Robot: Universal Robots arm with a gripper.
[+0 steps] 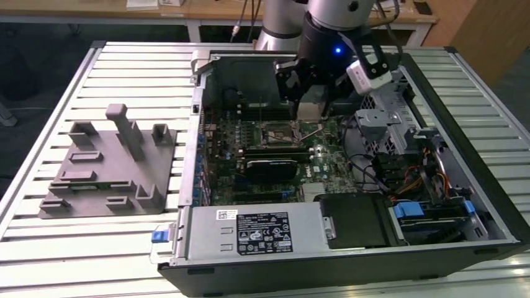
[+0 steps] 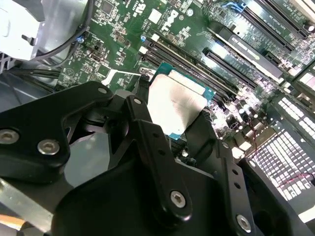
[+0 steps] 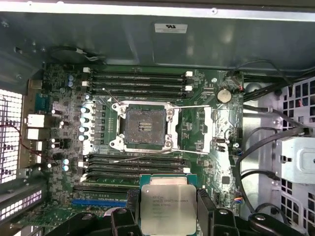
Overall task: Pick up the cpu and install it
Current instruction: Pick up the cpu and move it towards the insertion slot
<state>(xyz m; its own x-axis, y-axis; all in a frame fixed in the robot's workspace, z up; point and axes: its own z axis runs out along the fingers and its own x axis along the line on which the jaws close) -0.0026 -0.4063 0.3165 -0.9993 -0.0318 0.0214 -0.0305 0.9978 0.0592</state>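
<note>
Gripper (image 3: 168, 210) is clamped on the cpu (image 3: 168, 208). One black finger (image 3: 129, 209) bears on one edge of the chip and the other finger bears on the opposite edge.

Cpu appearance, first wrist view:
- Thin, flat and square.
- Silvery-grey metal top plate with rounded corners and faint rows of print, not read.
- Plate faces the camera and the chip lies level between the fingers.

Cpu appearance, second wrist view: the plate (image 2: 176, 105) looks matte and pale. A narrow teal-green edge of the carrier board shows around it at the free corners.

Cpu position: held in the air inside the open computer case (image 1: 248, 273), above the green motherboard (image 3: 59, 98). It sits over the bank of long black memory slots (image 3: 133, 164), beside the socket (image 3: 145, 127) and apart from it.

Socket: its dark square contact field is exposed inside the bright metal frame. A thin wire lever (image 3: 147, 153) lies along one side.

Exterior view:
- The arm reaches down into the case.
- The chip (image 1: 308, 112) shows as a small pale patch under the wrist, near the socket and toward the exterior view's right of it.
- The case lies open on a slatted metal worktop (image 1: 49, 236).
- A grey plastic fixture (image 1: 108, 161) with upright posts stands on the worktop at the exterior view's left of the case, well apart from the arm.
</note>
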